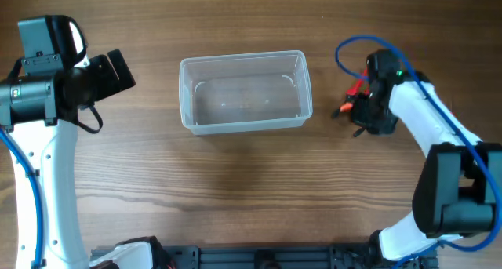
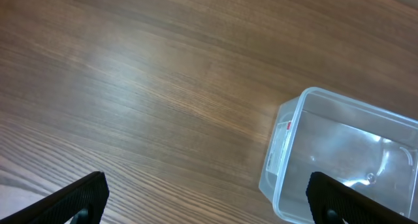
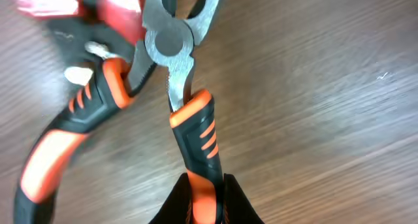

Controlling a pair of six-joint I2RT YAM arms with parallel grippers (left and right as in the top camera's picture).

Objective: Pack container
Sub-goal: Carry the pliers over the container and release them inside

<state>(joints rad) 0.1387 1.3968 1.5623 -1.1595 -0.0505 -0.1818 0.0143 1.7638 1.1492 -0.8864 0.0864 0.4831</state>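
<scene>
The right pincer (image 3: 204, 199) pinches one handle of the orange-and-black steel pliers (image 3: 168, 44); left pincer (image 2: 209, 204) spread wide near the clear rectangular plastic container (image 1: 185, 96).

The clear, round-cornered container (image 1: 186, 96) stands upright and empty at the middle of the table (image 1: 251, 190).

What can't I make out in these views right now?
Overhead: pliers mostly hidden under the right gripper.
Right wrist: red thing at top left is blurred and cut by the edge; can't identify it.
Left wrist: container's far end is cut off by the frame's right edge.
</scene>
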